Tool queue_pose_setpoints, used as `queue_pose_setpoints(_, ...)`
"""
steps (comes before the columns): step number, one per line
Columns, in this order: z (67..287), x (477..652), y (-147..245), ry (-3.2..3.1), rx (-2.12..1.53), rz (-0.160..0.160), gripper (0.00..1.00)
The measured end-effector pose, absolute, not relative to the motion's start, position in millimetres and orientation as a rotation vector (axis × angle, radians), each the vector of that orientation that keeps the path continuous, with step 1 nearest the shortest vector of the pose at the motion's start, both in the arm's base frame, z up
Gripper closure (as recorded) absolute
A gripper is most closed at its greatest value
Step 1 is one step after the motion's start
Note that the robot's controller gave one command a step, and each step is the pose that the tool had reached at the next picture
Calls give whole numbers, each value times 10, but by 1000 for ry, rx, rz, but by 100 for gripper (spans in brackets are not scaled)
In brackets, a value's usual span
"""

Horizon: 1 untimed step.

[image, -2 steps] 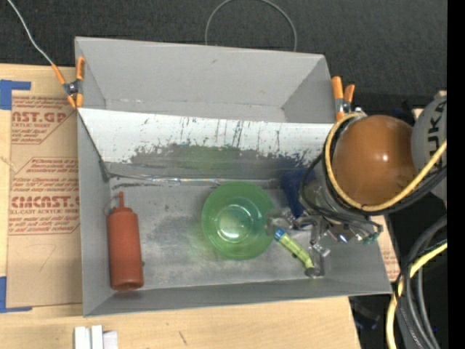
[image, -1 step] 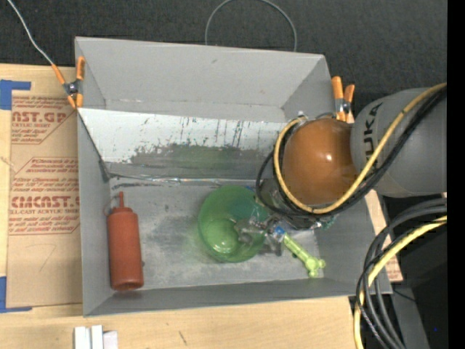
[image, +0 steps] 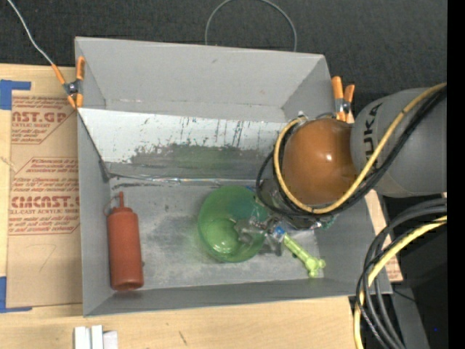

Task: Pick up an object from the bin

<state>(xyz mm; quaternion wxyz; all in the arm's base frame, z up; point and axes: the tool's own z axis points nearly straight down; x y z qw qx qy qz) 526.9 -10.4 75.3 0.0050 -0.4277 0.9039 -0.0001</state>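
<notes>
My gripper point(image: 256, 233) is down in the bin's right half, under the orange dome of the wrist. Its metal fingertips rest at the right rim of a green translucent bowl point(image: 221, 224) lying on the bin floor near the middle. Just right of the fingertips a lime-green stick-shaped toy point(image: 305, 257) lies slanting toward the front right corner. A small blue piece point(image: 279, 231) sits beside the fingertips.
A red-orange squeeze bottle point(image: 124, 244) lies flat along the bin's left wall. The arm with its cables covers the bin's right side.
</notes>
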Motion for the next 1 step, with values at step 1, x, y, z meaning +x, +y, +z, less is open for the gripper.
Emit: queue_pose_setpoints(1, 749, 5303, -101, 2784, -1428, -2, 100)
